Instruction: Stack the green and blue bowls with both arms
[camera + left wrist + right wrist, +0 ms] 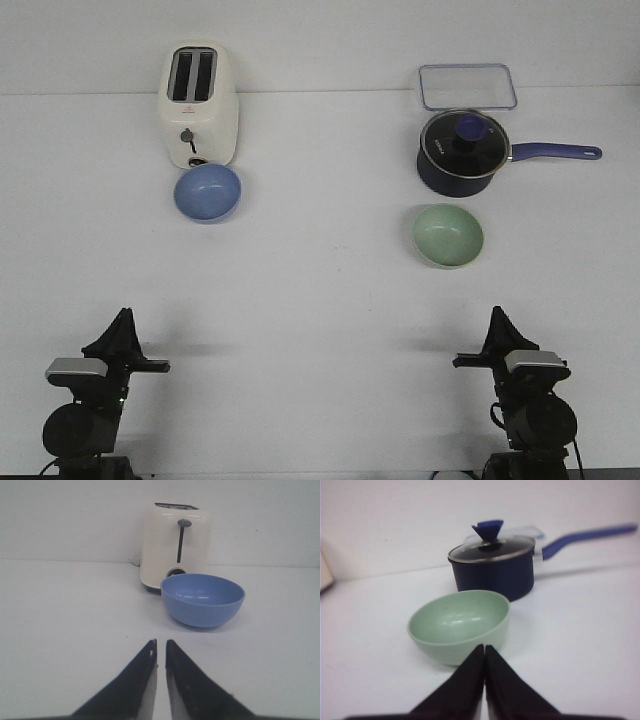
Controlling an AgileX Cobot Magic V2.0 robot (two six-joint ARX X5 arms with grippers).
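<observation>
The periwinkle blue bowl (208, 192) sits upright and empty on the white table, just in front of the toaster; it also shows in the left wrist view (202, 599). The mint green bowl (448, 235) sits upright and empty in front of the saucepan; it also shows in the right wrist view (460, 622). My left gripper (125, 312) is near the table's front left edge, well short of the blue bowl, its jaws (160, 641) empty with only a thin slit between them. My right gripper (495, 310) is at the front right, shut and empty (484, 646), pointing at the green bowl.
A cream toaster (200, 105) stands at the back left, right behind the blue bowl. A dark navy saucepan (465, 152) with a glass lid stands behind the green bowl, with its long handle (555, 152) pointing right. A clear lidded container (467, 86) lies behind it.
</observation>
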